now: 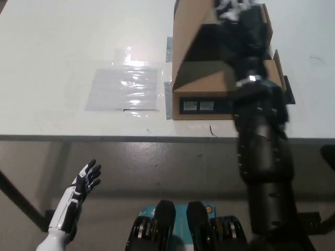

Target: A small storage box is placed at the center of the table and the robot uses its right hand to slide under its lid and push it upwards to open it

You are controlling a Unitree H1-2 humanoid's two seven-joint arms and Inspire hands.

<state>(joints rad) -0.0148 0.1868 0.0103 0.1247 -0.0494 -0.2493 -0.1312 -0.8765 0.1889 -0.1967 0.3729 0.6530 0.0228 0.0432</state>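
A brown cardboard storage box [201, 104] stands on the white table [63, 47], right of centre. Its lid [191, 23] is raised steeply, hinged at the left side, and the dark inside shows. My black right hand [242, 18] reaches into the opening, under the lid near its top edge; it is blurred, so its fingers cannot be made out. The black forearm [259, 130] crosses the box's front right corner. My white left hand [84, 180] rests low at the lower left, below the table edge, open with fingers spread.
A clear plastic sheet [124, 86] lies flat on the table left of the box. The table's front edge [104, 137] runs across the middle of the picture, with grey floor [172, 172] below it.
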